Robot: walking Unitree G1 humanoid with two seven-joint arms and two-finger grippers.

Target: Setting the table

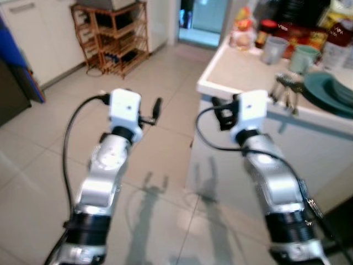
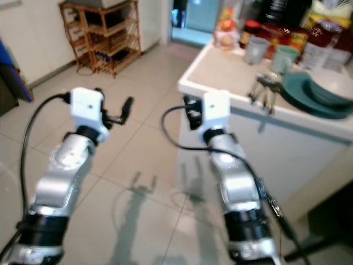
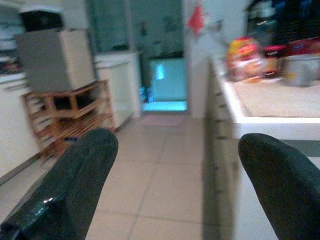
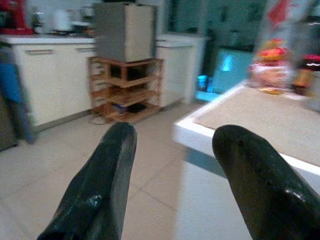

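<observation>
A white counter (image 1: 234,74) stands at my right. On it lies a stack of teal plates (image 1: 331,91), and a bunch of metal cutlery (image 1: 287,88) rests near its front edge. A grey mug (image 1: 274,49) and a green mug (image 1: 303,58) stand behind the cutlery. My right gripper (image 4: 172,137) is open and empty, held level just short of the counter's near corner. Over the tiled floor, left of the counter, my left gripper (image 3: 175,145) is also open with nothing in it.
Jars and food packets (image 1: 245,30) crowd the counter's back. A wooden shelf rack (image 1: 113,36) stands against the far left wall beside white cabinets. A doorway (image 1: 201,19) opens straight ahead. A blue object (image 1: 16,61) leans at the far left.
</observation>
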